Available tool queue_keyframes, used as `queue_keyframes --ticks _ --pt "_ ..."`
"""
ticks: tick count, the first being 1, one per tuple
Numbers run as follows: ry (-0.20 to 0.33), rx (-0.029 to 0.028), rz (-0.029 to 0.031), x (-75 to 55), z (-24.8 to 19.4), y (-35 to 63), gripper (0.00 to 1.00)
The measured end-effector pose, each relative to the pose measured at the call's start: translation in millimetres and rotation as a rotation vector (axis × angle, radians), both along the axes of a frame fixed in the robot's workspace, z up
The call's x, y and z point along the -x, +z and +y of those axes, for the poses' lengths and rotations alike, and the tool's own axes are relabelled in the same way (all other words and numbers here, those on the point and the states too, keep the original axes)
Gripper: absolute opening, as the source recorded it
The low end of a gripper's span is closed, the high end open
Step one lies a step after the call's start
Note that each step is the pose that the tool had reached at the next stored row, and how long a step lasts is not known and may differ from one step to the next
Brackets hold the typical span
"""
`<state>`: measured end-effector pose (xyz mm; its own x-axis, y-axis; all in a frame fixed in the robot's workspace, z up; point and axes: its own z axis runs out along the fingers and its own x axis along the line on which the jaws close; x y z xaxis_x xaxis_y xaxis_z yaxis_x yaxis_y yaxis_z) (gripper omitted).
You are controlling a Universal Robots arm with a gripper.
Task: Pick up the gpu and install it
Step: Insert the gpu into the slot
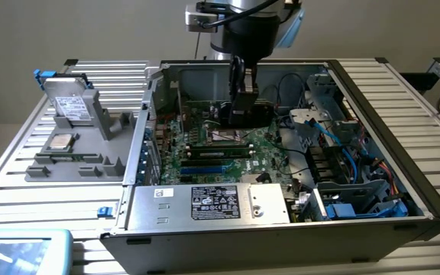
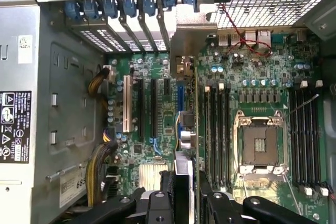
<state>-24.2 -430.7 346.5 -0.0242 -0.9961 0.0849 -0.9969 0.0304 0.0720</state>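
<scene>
On the slatted metal desk [image 1: 21, 189], the open grey steel computer case [image 1: 380, 97] holds the large green motherboard [image 1: 204, 146]. The gpu [image 1: 244, 106] — a thin, black-faced card with a metal end bracket — hangs upright over that board, clamped in the pincer [image 2: 185, 205]. It is probably best done slowly, with the card's edge parallel to the long expansion slots [image 2: 147, 108] and its bracket toward the rear openings — no tilt.
</scene>
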Motion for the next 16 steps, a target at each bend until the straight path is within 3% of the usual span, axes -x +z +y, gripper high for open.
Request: queue_keyframes --ticks 3,6,10,11,12,16 --pt "0.000 -0.0051 0.0076 0.0 0.0 -2.4 0.29" --pt "0.000 -0.0307 0.0159 0.0 0.0 -3.3 0.29" --pt "-0.003 -0.0616 0.0160 0.0 0.0 -4.5 0.29" --pt "-0.005 -0.0666 0.0159 0.0 0.0 -5.2 0.29" --pt "-0.006 -0.0683 0.0158 0.0 0.1 -5.8 0.29" --pt "-0.006 -0.0663 0.0159 -0.1 0.0 -5.8 0.29"
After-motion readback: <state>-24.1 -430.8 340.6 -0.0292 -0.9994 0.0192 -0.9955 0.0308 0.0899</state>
